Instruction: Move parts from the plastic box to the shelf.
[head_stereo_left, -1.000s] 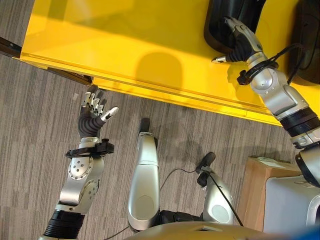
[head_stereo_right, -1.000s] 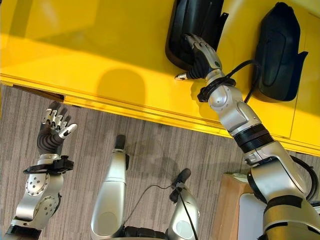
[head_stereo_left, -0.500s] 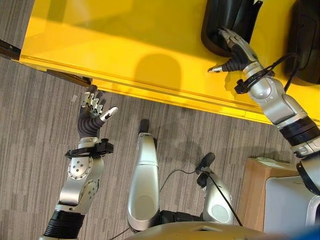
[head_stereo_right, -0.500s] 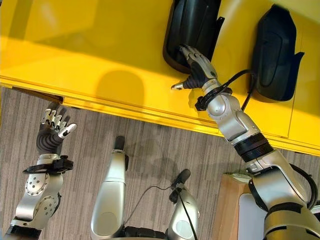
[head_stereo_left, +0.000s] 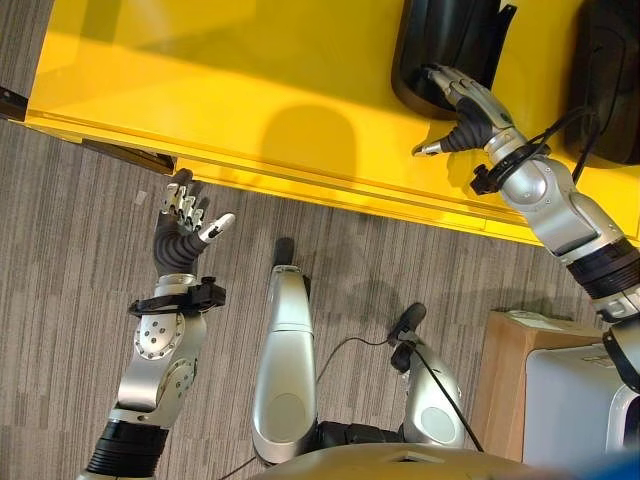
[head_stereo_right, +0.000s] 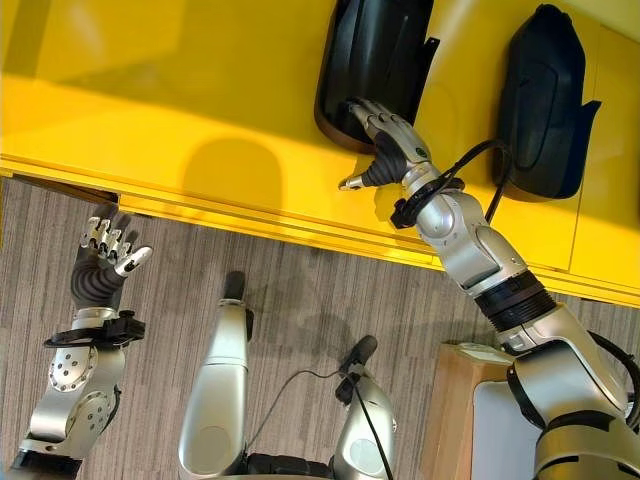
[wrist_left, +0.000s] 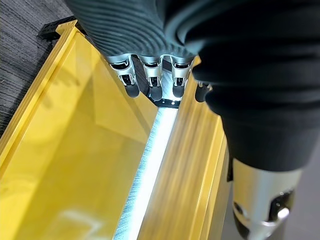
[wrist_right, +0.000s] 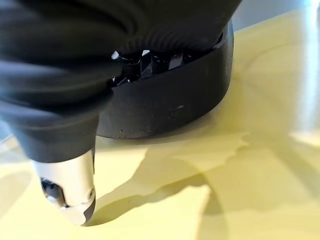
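1. The shelf (head_stereo_left: 250, 90) spans the far part of the scene, with the floor (head_stereo_left: 80, 260) nearer the robot, before the shelf's front edge.
2. Two parts lie on the shelf toward its right: the nearer part (head_stereo_right: 375, 55) to the left, the second part (head_stereo_right: 545, 95) to its right, apart from it.
3. The right hand (head_stereo_right: 385, 145) rests on the near end of the left part, its thumb over the shelf surface.
4. The left hand (head_stereo_left: 185, 225) hangs over the floor, just before the shelf's front edge, well left of the parts.
5. A box (head_stereo_left: 515, 370) stands on the floor at the right, before the shelf.
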